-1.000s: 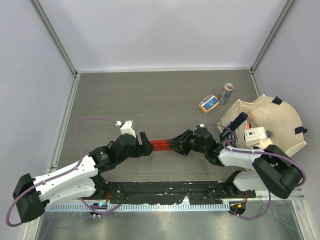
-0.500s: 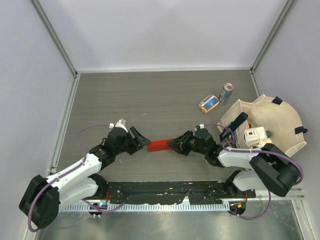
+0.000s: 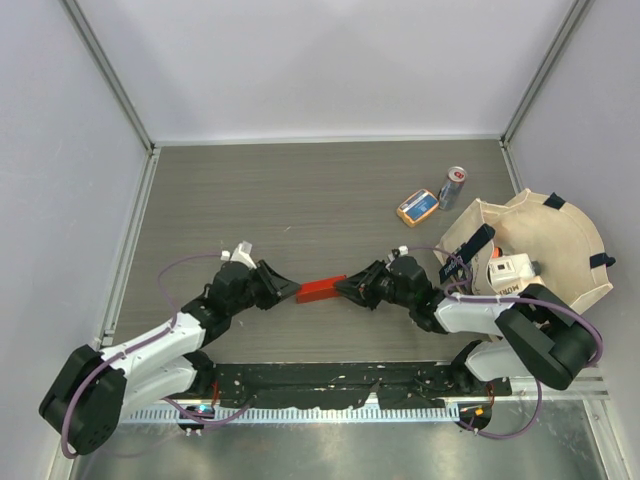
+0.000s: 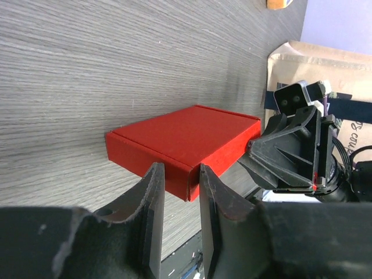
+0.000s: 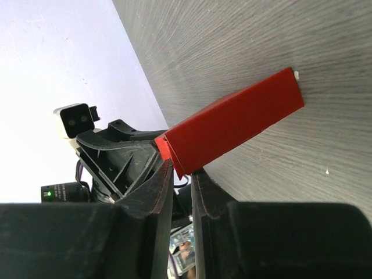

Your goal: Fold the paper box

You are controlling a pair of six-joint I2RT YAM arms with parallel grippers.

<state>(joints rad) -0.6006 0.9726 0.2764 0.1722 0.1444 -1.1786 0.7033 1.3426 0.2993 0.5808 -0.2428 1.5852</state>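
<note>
The red paper box [image 3: 322,289], closed and flat, sits low over the wooden table between my two grippers. My left gripper [image 3: 290,289] meets its left end. In the left wrist view the box [image 4: 186,131] pokes its near corner between that gripper's fingers [image 4: 179,171], which press both faces of the corner. My right gripper [image 3: 348,287] holds the opposite end. In the right wrist view the box [image 5: 238,119] runs up to the right, and its lower corner is pinched in the narrow gap of the right gripper [image 5: 182,168].
An orange-and-blue packet [image 3: 417,206] and a drinks can [image 3: 452,187] lie at the back right. A beige bag [image 3: 560,240] holding a white device [image 3: 510,272] stands at the right edge. Metal rails border the table.
The left arm has turned and its jaws have narrowed onto the box's left corner. The right jaws have also narrowed. The box has shifted only slightly.
</note>
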